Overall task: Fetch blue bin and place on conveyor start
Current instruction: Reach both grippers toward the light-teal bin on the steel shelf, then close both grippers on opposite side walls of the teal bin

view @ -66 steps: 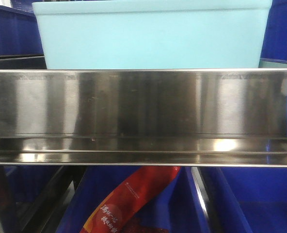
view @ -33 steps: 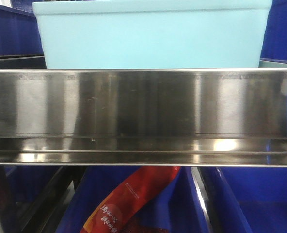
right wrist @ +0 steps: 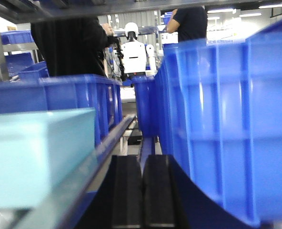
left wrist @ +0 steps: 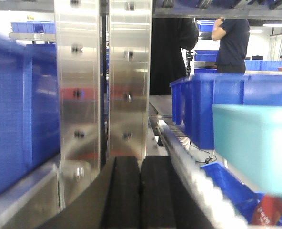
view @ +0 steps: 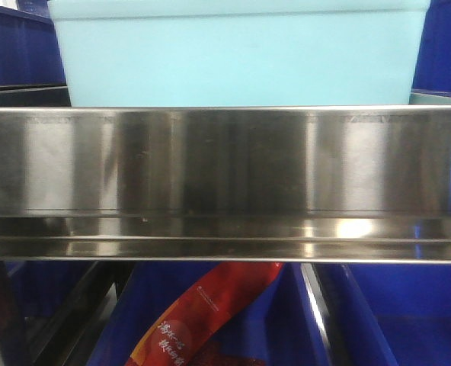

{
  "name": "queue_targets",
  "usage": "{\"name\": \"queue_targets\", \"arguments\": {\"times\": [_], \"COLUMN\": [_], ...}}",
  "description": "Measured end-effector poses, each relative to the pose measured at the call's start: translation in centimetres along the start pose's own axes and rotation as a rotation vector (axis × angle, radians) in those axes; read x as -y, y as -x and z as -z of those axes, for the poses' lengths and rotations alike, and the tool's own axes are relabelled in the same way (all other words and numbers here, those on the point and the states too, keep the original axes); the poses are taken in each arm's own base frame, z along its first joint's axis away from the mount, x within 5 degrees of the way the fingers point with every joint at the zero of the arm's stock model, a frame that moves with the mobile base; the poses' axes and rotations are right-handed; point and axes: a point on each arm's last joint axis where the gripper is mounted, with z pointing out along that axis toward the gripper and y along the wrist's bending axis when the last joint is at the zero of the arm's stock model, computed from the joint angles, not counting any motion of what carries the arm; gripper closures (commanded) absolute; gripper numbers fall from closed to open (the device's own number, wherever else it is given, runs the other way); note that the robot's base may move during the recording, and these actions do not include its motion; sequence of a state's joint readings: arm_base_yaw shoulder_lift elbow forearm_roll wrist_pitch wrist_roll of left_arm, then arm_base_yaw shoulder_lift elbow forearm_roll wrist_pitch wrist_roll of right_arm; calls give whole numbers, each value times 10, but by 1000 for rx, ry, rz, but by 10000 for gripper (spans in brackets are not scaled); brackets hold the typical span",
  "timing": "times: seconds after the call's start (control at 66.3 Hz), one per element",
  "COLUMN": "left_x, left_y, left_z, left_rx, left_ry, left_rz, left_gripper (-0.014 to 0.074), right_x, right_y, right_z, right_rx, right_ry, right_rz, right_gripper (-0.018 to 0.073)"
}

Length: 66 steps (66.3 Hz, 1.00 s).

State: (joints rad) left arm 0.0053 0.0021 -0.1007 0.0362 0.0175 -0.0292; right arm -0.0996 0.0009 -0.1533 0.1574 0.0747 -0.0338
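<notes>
The blue bin (view: 241, 61) is a pale turquoise tub standing on the shelf just behind the stainless shelf rail (view: 225, 168). In the left wrist view the blue bin (left wrist: 255, 143) lies to the right of my left gripper (left wrist: 140, 191), which is shut with its black pads together and nothing between them. In the right wrist view the blue bin (right wrist: 36, 152) lies to the left of my right gripper (right wrist: 142, 191), also shut and empty. Neither gripper touches the bin. The conveyor start is out of view.
Dark blue ribbed bins stand close on the outer sides (left wrist: 17, 119) (right wrist: 226, 119). Two steel uprights (left wrist: 103, 81) rise right ahead of the left gripper. A red packet (view: 203, 313) lies in a blue bin on the lower shelf. People (left wrist: 231, 38) stand behind.
The turquoise bin and the steel rail sit very slightly higher in the front view than a second ago; otherwise nothing has visibly changed.
</notes>
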Motion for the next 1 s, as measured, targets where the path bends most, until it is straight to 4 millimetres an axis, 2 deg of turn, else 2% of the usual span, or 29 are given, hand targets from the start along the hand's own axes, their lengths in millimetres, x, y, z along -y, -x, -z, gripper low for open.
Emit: {"name": "queue_targets", "arguments": {"times": [0.075, 0.151, 0.226, 0.302, 0.377, 0.468, 0.603, 0.694, 0.83, 0.995], "left_x": [-1, -1, -1, -1, -1, 0, 10, 21, 46, 81], "left_y": [26, 51, 70, 83, 86, 82, 85, 97, 119, 136], "left_z": [2, 1, -7, -17, -31, -46, -62, -74, -102, -151], "left_rx": [-11, -36, -86, -108, -152, -210, -281, -301, -351, -485], "left_ry": [4, 7, 8, 7, 5, -9, -109, -205, -348, -430], "left_rz": [0, -1, 2, 6, 18, 23, 19, -13, -45, -58], "left_gripper": [685, 592, 437, 251, 76, -8, 22, 56, 86, 89], "right_x": [-4, -8, -10, -12, -11, -11, -13, -18, -33, -55], "right_y": [23, 49, 62, 72, 72, 71, 84, 98, 111, 119], "right_z": [3, 3, -4, -15, -27, -41, -60, -74, -101, -143], "right_rx": [-18, -25, -53, -79, -114, -153, -207, -244, -339, -522], "right_ry": [14, 23, 24, 21, 14, 8, 12, 54, 150, 248], "right_rz": [0, 2, 2, 1, 0, -2, 22, 68, 86, 103], "right_gripper": [503, 302, 104, -18, -10, -10, -10, -10, -10, -10]}}
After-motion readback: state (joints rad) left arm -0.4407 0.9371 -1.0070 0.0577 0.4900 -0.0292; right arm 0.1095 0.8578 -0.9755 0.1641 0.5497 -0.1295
